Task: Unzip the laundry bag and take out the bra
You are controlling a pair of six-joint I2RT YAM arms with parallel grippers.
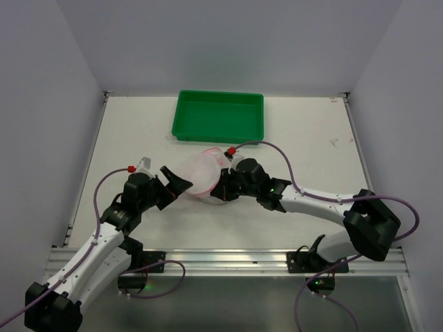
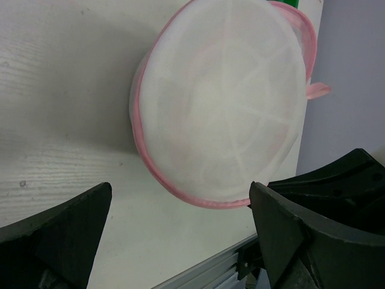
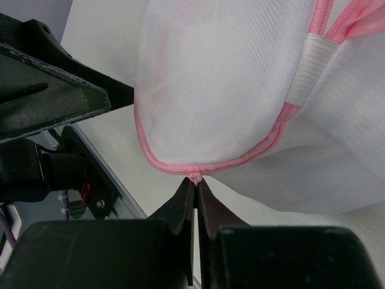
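Fingers [image 3: 182,209] of right gripper [image 3: 196,183] pinched together on pink zipper trim [image 3: 174,167] of round white mesh laundry bag [image 3: 210,90]; left gripper [image 2: 180,201] spread wide, bag just ahead.

Overhead: I look down from the near edge across the whole worktop [image 1: 138,131]. Both wrist views sit close, facing the laundry bag [image 2: 222,102] from opposite sides.
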